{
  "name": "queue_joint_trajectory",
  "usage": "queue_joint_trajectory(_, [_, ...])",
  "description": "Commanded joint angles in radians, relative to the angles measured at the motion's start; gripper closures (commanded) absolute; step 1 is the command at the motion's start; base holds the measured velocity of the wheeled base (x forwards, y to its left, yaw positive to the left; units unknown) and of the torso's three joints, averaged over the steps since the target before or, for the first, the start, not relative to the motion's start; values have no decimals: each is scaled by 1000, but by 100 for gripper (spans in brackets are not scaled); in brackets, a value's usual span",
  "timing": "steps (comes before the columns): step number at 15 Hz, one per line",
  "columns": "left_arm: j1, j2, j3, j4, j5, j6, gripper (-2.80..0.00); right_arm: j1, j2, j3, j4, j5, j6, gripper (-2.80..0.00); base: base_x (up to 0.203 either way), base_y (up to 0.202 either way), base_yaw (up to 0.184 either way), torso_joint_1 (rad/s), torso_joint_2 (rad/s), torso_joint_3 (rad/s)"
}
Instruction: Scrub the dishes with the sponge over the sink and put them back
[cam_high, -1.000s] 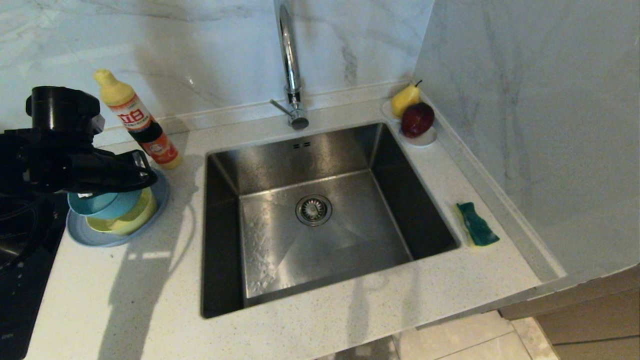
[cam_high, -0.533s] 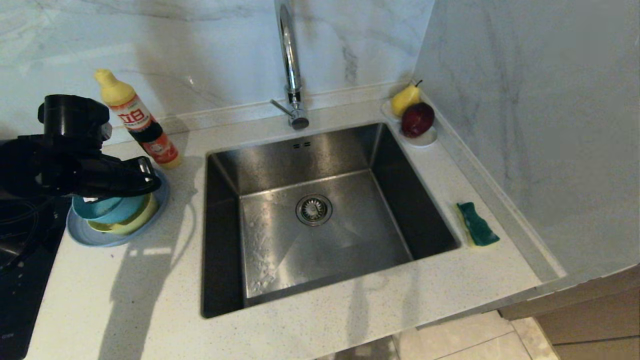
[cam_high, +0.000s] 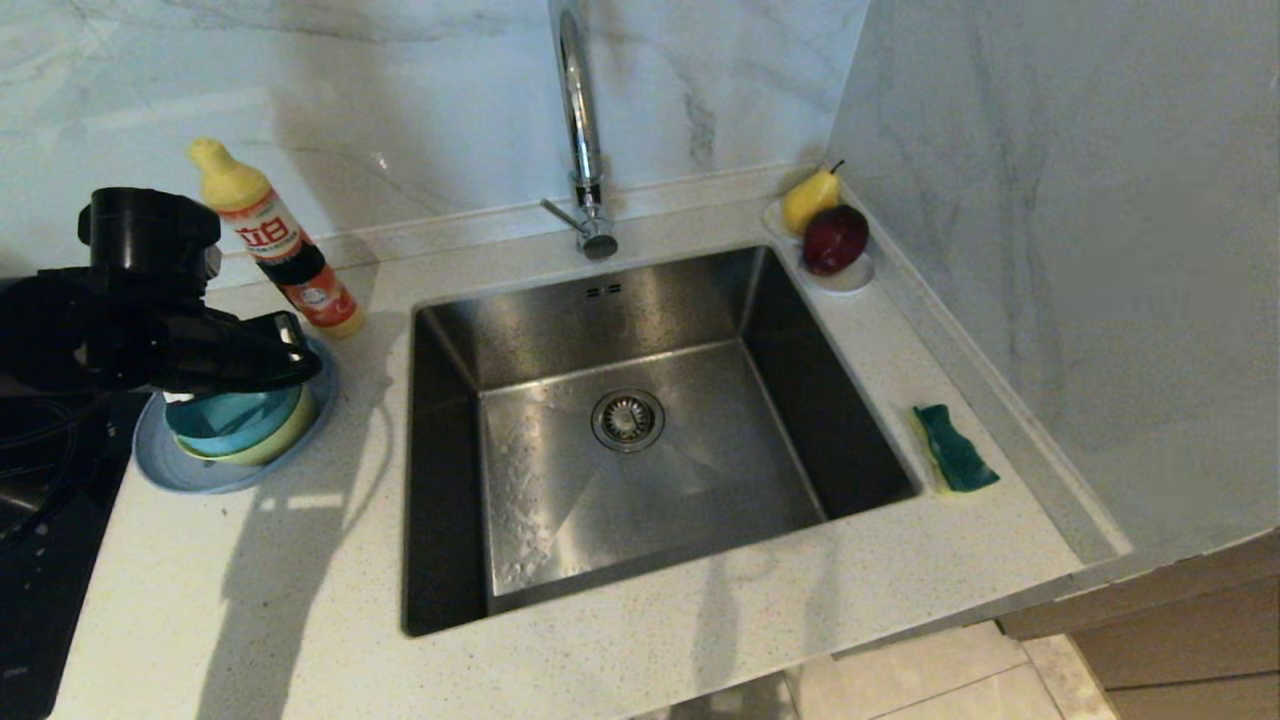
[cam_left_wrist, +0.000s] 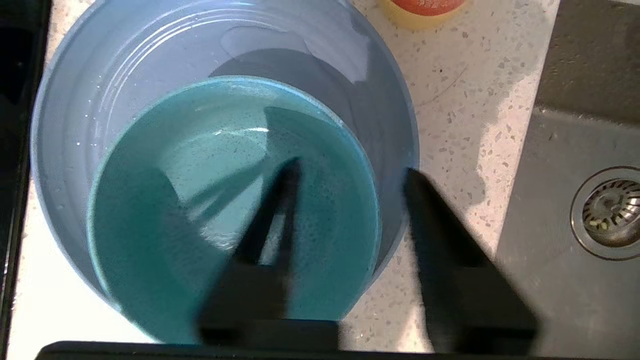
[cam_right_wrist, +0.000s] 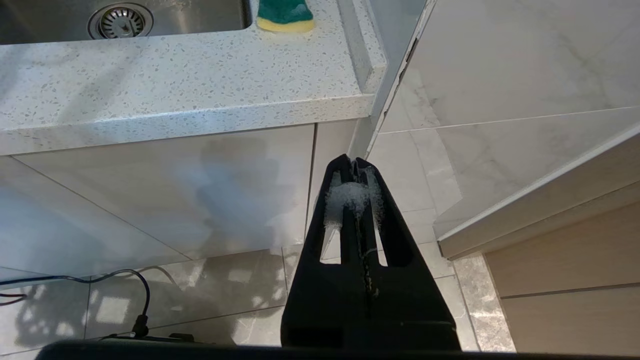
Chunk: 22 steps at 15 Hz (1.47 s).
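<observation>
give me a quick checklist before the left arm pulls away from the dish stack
1. Left end effector open: ok, fingers spread, one over the teal bowl, one outside its rim.
2. Teal bowl released and seated: ok, it sits level in the yellow bowl on the grey-blue plate.
3. Fingers clear of the bowl rim: cannot tell, the rim lies between them.
4. Detergent bottle clear of the arm: ok, it stands behind the stack, apart.
5. Sponge ready: ok, it lies on the counter to the sink's right.
6. Right end effector parked: ok, shut, held above counter height.
</observation>
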Motion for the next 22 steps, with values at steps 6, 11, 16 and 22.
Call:
queue_joint_trajectory(6, [0,-75,-98,62,-2,-14,-280,0,-2,-1,-1,0,0,0,0,0,0,0,0,0])
queue_joint_trajectory(11, [0,-250,-134,150,-152,-6,0,0,-2,-1,-1,0,-1,0,0,0,0,0,0,0])
queue_joint_trajectory(16, [-27,-437,-77,145,-222,16,0,0,0,-1,-1,0,1,0,0,0,0,0,0,0])
queue_joint_trajectory(22, [-30,-808,195,141,-384,58,0,0,-2,-1,-1,0,-1,0,0,0,0,0,0,0])
